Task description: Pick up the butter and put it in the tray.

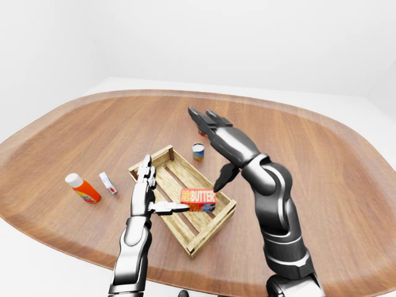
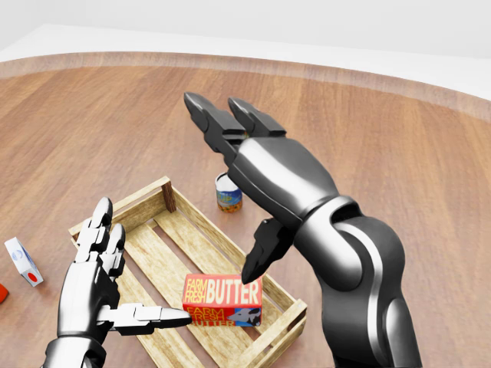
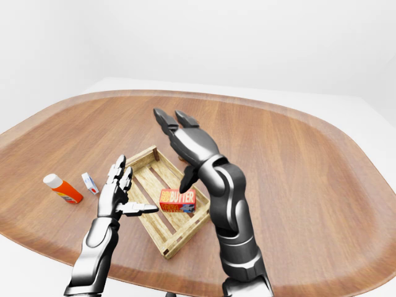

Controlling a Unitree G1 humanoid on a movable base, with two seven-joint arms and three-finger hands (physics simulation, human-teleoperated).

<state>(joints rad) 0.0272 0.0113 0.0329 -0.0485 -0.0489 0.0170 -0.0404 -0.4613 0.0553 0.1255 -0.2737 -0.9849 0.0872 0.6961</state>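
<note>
The butter (image 2: 222, 300), a red box with white lettering, stands on its long edge inside the wooden slatted tray (image 2: 146, 201), near the tray's lower right end. My right hand (image 2: 230, 188) is open and hovers above the butter. Its thumb points down and ends just over the box's top right corner; its fingers stretch up and left. My left hand (image 2: 138, 264) is open over the tray's left side. Its thumb points right and its tip sits at the butter's left end. Neither hand closes round the box.
A small can (image 2: 228, 193) stands just past the tray's upper right side, partly behind my right hand. An orange bottle with a white cap (image 1: 82, 189) and a small white box (image 1: 107, 183) lie left of the tray. The oval wooden table (image 1: 322, 161) spreads around.
</note>
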